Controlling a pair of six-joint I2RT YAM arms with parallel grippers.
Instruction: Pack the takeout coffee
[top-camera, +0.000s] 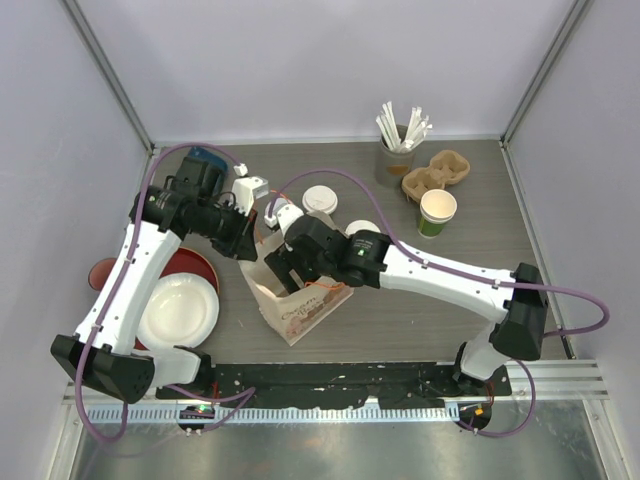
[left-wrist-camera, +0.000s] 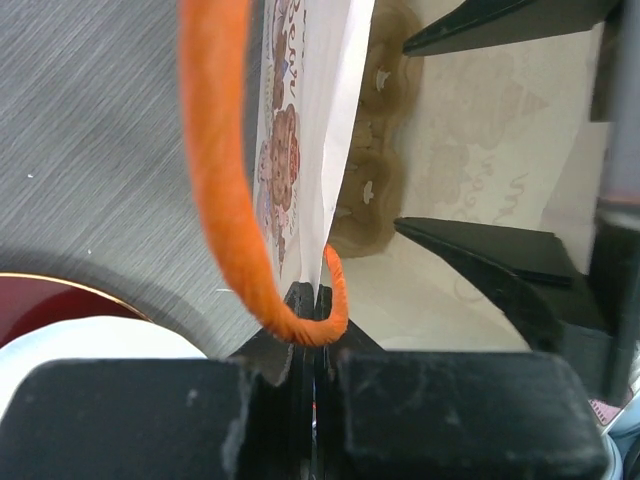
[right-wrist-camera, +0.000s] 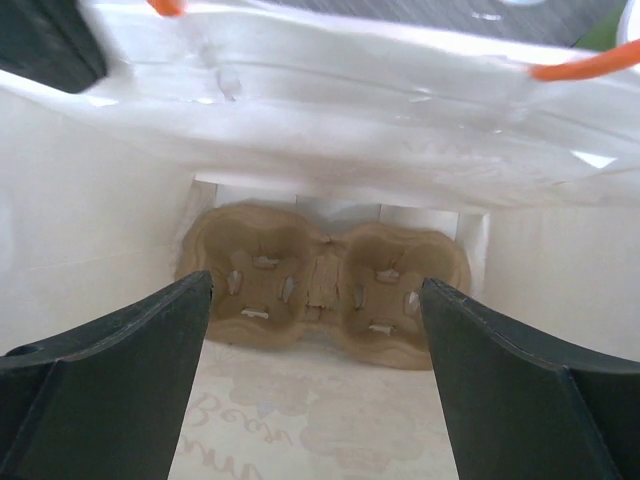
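A white paper bag (top-camera: 305, 310) with orange handles (left-wrist-camera: 225, 180) stands on the table with its mouth up. My left gripper (left-wrist-camera: 315, 300) is shut on the bag's rim beside a handle, holding the mouth up. My right gripper (right-wrist-camera: 315, 283) reaches into the bag, open wide, with nothing between its fingers. A brown cardboard cup carrier (right-wrist-camera: 325, 285) rests at the bag's bottom, just beyond the fingertips and apart from them. In the left wrist view the carrier (left-wrist-camera: 365, 180) shows past the right gripper's black fingers (left-wrist-camera: 480, 260). A paper coffee cup (top-camera: 437, 212) stands at the right.
A second cup carrier (top-camera: 437, 172) and a holder of wrapped straws (top-camera: 397, 150) stand at the back right. White lids (top-camera: 320, 198) lie behind the bag. A white plate (top-camera: 180, 312) on a red plate (top-camera: 195, 268) sits at the left.
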